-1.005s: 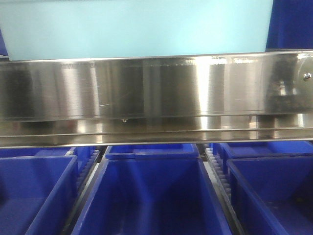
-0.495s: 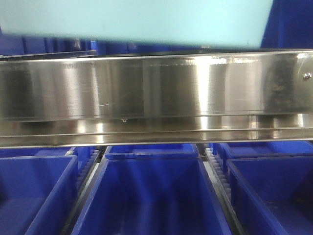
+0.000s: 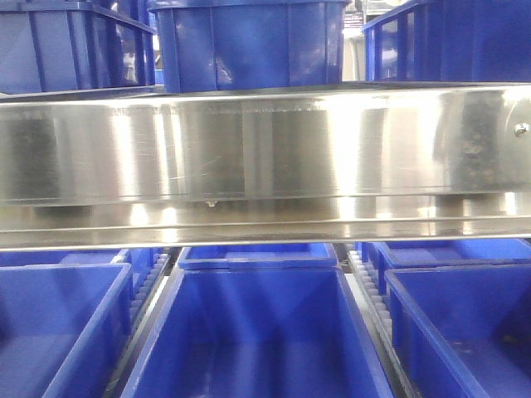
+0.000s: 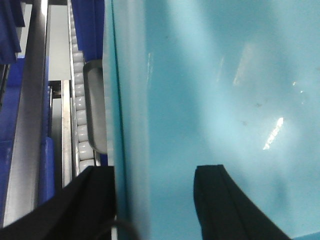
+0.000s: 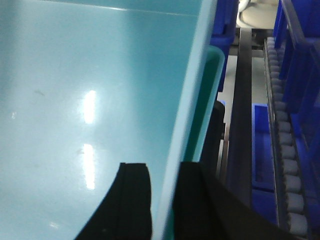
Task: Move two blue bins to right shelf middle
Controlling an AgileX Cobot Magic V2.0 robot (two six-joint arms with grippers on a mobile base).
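Note:
I hold a light blue-green bin between both grippers; it fills the left wrist view [image 4: 225,90] and the right wrist view [image 5: 90,75]. My left gripper [image 4: 155,200] straddles one side wall, one finger outside and one inside. My right gripper [image 5: 165,200] is shut on the rim of the opposite wall. The bin does not show in the front view. The right shelf middle tier shows there by its shiny steel front rail [image 3: 265,149] with a screw head [image 3: 521,128] at the right end. No gripper shows in the front view.
Three dark blue bins stand on the tier behind the rail: left [image 3: 66,50], centre [image 3: 249,46], right [image 3: 448,46]. More blue bins sit on the tier below [image 3: 257,332]. Roller tracks run beside the held bin [image 4: 80,115] [image 5: 282,125].
The light bin that covered the top of the front view has moved up and out of that view, uncovering the dark blue bins behind the rail.

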